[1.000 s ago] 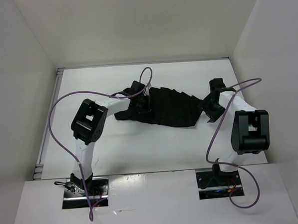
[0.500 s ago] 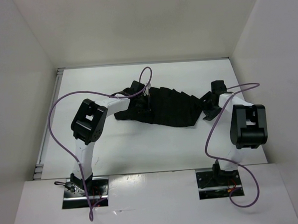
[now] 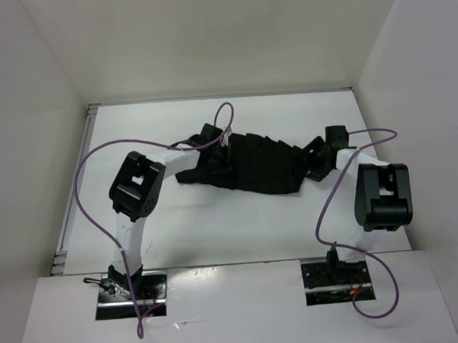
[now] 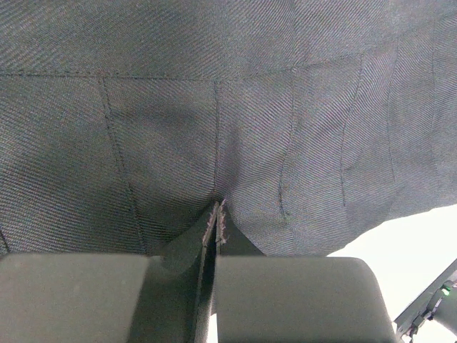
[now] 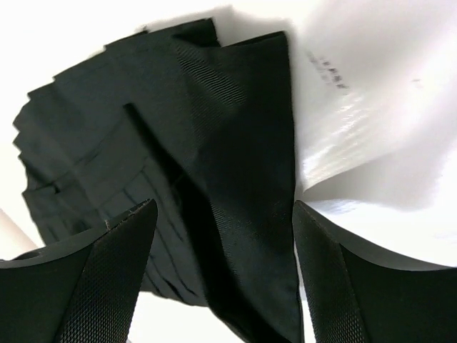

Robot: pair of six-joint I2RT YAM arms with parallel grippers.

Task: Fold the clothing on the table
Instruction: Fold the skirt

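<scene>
Black pleated clothing (image 3: 263, 166), matte, fanned across table (image 3: 216, 226); one corner possibly folded over.

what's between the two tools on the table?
Only the black skirt, spread from left tool to right tool; seen in the top view.

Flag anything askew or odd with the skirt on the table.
The skirt lies unfolded and crooked on the table, a flap at its right end doubled over. The left hand is shut on a pinch of fabric near the left end; the right hand hangs open over that flap. No damage shows.
</scene>
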